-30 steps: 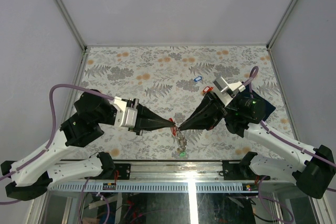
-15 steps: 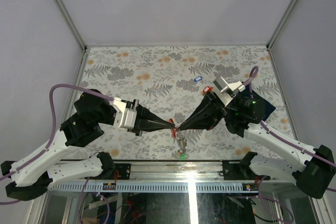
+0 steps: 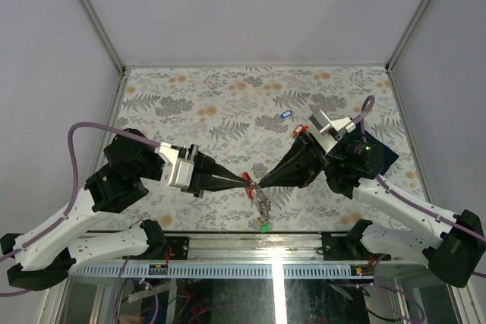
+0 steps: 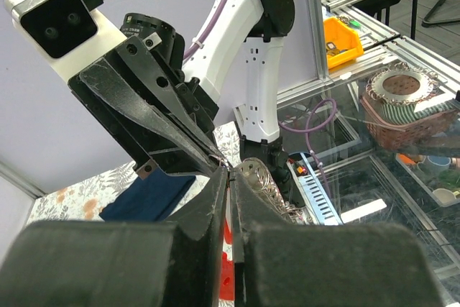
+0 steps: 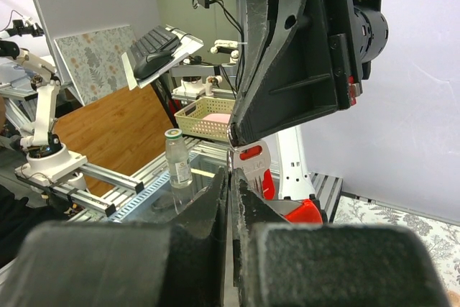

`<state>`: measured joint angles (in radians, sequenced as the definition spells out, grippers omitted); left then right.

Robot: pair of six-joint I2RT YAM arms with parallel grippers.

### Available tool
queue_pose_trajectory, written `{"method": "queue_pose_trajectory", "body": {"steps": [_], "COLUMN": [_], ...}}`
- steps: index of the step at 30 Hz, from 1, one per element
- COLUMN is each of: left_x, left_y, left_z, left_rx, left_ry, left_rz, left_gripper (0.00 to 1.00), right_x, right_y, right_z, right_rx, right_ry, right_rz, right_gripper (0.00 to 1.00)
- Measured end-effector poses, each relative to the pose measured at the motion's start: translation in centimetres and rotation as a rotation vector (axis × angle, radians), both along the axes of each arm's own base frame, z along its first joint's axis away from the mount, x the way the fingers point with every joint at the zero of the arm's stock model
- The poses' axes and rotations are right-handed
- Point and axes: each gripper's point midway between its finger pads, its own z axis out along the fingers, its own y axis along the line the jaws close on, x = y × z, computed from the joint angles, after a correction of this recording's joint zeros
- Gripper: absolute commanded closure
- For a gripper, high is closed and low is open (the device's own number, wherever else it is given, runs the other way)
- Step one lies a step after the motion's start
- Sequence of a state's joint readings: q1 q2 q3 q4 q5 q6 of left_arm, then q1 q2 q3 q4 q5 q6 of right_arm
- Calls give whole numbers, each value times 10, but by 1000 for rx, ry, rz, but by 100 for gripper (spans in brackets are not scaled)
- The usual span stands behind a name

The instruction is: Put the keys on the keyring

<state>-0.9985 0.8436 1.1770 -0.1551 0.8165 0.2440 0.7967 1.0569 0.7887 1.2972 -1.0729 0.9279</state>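
Observation:
My left gripper (image 3: 247, 180) and right gripper (image 3: 260, 184) meet tip to tip above the near middle of the table. The left gripper (image 4: 230, 174) is shut on a silvery key with a red tag (image 4: 228, 249); that key (image 5: 251, 162) shows just past the right fingertips. The right gripper (image 5: 230, 174) is shut on the thin keyring, whose silvery chain (image 3: 262, 202) hangs below with a green-tagged key (image 3: 264, 225) at its end. The chain also shows in the left wrist view (image 4: 262, 181). A blue-tagged key (image 3: 285, 114) lies on the table farther back.
A dark navy folded cloth (image 3: 389, 158) lies at the right under my right arm and also shows in the left wrist view (image 4: 147, 195). The floral tabletop (image 3: 228, 96) ends at grey walls on three sides and at a metal rail (image 3: 250, 237) in front.
My left arm has shifted slightly, its wrist pulled a little left. The two gripper tips stay together over the hanging chain.

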Motion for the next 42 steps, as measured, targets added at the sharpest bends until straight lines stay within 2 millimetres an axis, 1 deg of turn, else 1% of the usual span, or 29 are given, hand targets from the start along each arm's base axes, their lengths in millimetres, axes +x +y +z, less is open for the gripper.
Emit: {"method": "queue_pose_trajectory", "body": {"steps": [5, 13, 28, 42], "left_x": [-2, -1, -3, -3], "left_y": [0, -3, -3, -2], "left_z": [1, -4, -3, -3], "left_rx": [2, 26, 29, 28], "left_ry": [-2, 12, 12, 11], "left_rz": [-12, -19, -32, -32], "left_gripper": [100, 100, 100, 100], "right_x": [0, 0, -1, 2], "right_y": [0, 0, -2, -1], "right_z": [1, 1, 5, 6], "right_rx": [6, 7, 22, 23], "right_ry": [1, 0, -4, 7], "right_rz": [-3, -3, -12, -32], "right_gripper": [100, 100, 100, 100]}}
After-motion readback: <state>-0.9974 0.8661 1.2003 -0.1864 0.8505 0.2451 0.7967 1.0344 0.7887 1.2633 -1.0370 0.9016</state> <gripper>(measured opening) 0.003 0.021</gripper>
